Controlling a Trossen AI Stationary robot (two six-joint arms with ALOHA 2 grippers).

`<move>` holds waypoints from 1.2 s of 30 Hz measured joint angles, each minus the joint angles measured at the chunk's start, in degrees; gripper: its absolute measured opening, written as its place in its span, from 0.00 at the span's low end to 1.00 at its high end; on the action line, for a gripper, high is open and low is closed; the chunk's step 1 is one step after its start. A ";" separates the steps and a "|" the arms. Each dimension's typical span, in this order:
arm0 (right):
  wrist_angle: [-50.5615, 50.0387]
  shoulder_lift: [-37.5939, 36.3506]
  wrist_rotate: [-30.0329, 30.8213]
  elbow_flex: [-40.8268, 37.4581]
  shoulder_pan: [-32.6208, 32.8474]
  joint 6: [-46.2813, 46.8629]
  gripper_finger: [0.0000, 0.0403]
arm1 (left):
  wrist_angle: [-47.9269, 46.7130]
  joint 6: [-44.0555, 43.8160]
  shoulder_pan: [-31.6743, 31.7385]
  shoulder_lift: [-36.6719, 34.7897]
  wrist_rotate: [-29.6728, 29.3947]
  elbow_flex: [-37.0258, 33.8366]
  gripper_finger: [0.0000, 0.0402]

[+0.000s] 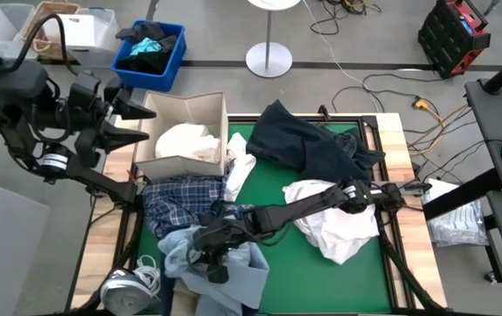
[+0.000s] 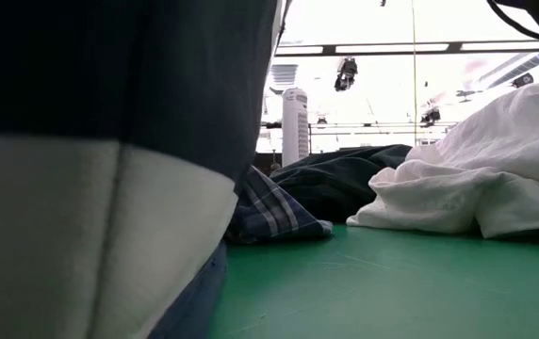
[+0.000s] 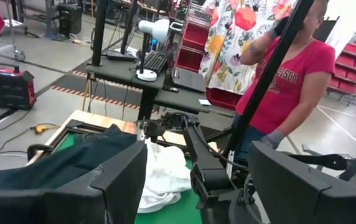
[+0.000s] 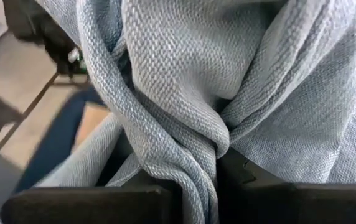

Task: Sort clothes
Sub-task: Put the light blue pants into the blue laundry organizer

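Note:
My right gripper (image 1: 209, 254) reaches across the green table to its near left part and is shut on a light blue garment (image 1: 229, 272) lying there. A blue-white plaid shirt (image 1: 176, 202) lies just beyond it. A dark navy piece (image 1: 308, 140) lies at the far middle and a white shirt (image 1: 339, 224) under my right arm. More white cloth (image 1: 190, 140) fills a cardboard box (image 1: 190, 105) at the far left. My left gripper (image 3: 196, 180) hangs open above that box's left side, holding nothing. My right gripper pinches a bunched-up fold of the light blue garment (image 4: 196, 143) between its two fingers (image 4: 259, 186), several layers gathered together. The creases run in toward the fingers. The rest of the garment (image 1: 242, 281) lies on the table near its front edge.
A blue bin (image 1: 174, 54) with a black and teal bundle stands beyond the table's far left. A white corded object (image 1: 128, 285) lies at the near left corner. Cloth close to the lens blocks the low view's left half (image 2: 109, 169). A person in a red shirt (image 3: 284, 81) stands beyond the table.

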 joint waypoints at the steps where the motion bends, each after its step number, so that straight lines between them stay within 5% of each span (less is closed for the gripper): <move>1: -0.56 0.03 -1.07 -0.59 -0.12 0.28 0.11 | 0.00 0.33 0.00 0.00 -0.06 -0.01 0.64; 7: -2.38 0.09 -9.54 -4.07 -1.94 11.42 0.11 | -0.89 0.85 0.00 -0.02 -0.10 0.01 0.64; 12: -7.37 0.26 -10.79 -4.93 -2.18 14.23 0.12 | -3.77 2.60 0.00 0.15 -0.88 -0.01 0.64; 17: -7.68 0.35 -10.90 -5.00 -2.18 14.52 0.22 | -4.31 3.71 0.02 0.77 -4.52 -0.01 0.64; 36: -21.72 -3.63 -11.58 4.38 -2.02 14.13 0.59 | -11.46 8.16 -0.04 5.09 -3.05 -0.01 0.64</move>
